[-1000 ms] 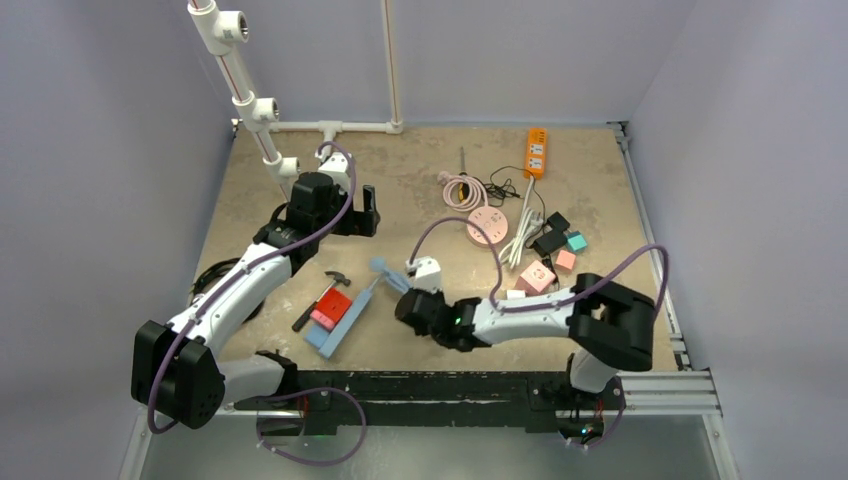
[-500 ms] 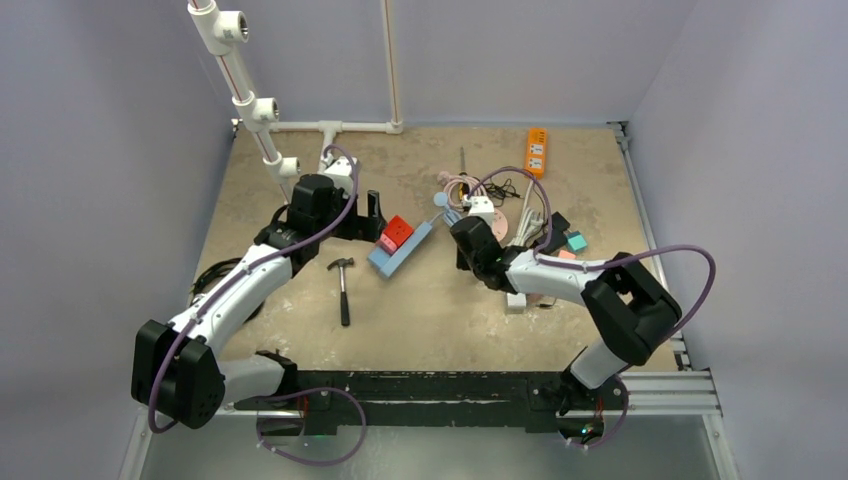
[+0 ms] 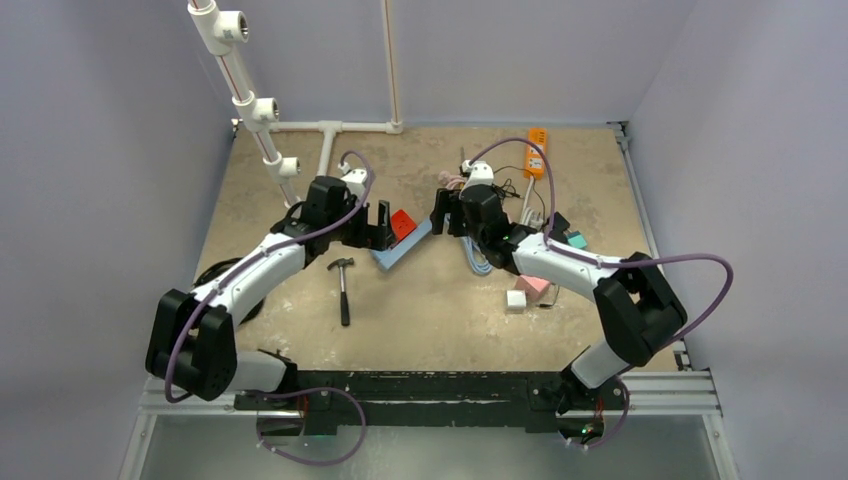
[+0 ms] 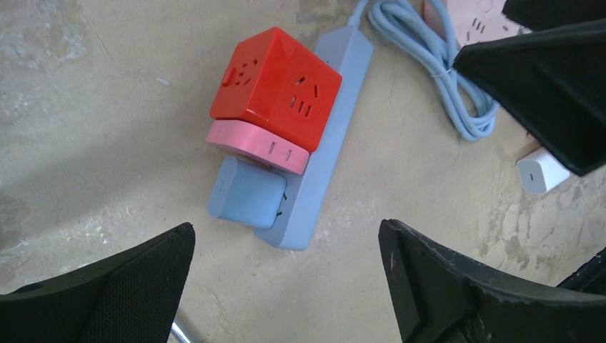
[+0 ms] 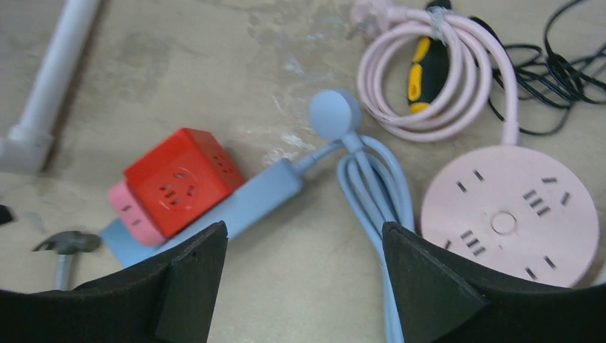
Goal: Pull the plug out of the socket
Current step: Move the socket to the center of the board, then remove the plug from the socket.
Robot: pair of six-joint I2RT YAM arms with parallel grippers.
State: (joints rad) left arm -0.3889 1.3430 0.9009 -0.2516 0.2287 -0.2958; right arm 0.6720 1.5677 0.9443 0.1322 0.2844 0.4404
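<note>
My left gripper (image 4: 286, 243) hangs wide open and empty over the blue power strip (image 4: 325, 153), red cube plug (image 4: 275, 82) seated in it beside a pink plug (image 4: 257, 148); my right gripper (image 5: 304, 236), open and empty too, faces the cord end, I'm guessing to brace it.

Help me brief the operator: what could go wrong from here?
The red cube, pink plug and blue plug sit packed together on the blue strip; the open left claw might pinch two. Neither claw holds the strip, so it may lift with the plug. The right claw hovers above the coiled blue cord and could snag it.
</note>
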